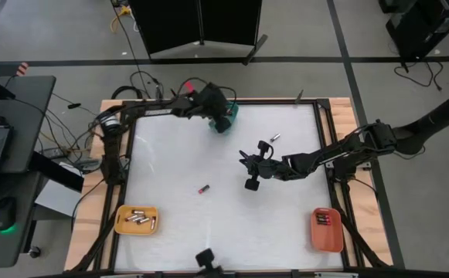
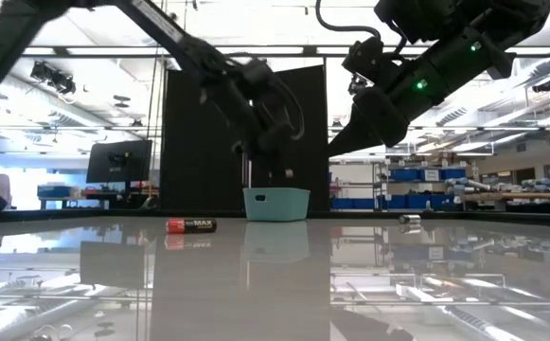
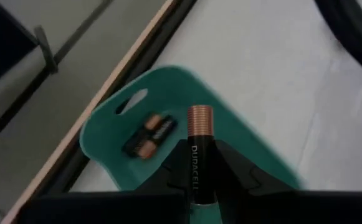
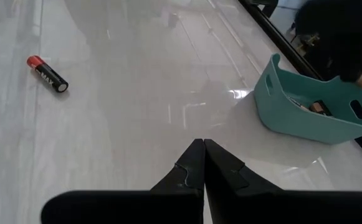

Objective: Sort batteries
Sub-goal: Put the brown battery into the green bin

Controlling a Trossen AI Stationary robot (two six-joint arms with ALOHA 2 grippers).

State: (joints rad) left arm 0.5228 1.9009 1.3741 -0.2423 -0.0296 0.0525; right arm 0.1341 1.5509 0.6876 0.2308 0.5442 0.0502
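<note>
My left gripper [image 3: 199,163] is at the table's far edge, above the teal tray [image 3: 243,127], shut on a black battery with a copper end [image 3: 199,118]. Two copper-and-black batteries [image 3: 149,137] lie on the tray's floor. My right gripper [image 4: 204,149] hangs shut and empty above the table's middle [image 1: 246,161]. A red-ended black battery [image 4: 47,73] lies flat on the table [image 1: 203,188], toward the near-left of the right gripper. A small silvery battery [image 1: 274,138] lies farther back. My left gripper pinches the battery's black body [image 3: 199,177] between its two fingers. The battery runs along the fingers, and its copper end [image 3: 199,118] sticks out past their tips. The fingers come from above, pointing down. The battery is lifted clear, over the teal tray.
A yellow tray [image 1: 120,225] with several batteries sits at the near-left corner. An orange tray [image 1: 326,239] with batteries sits at the near-right. Black frame rails [image 1: 127,154] edge the white table. Bare table surface lies between the trays.
</note>
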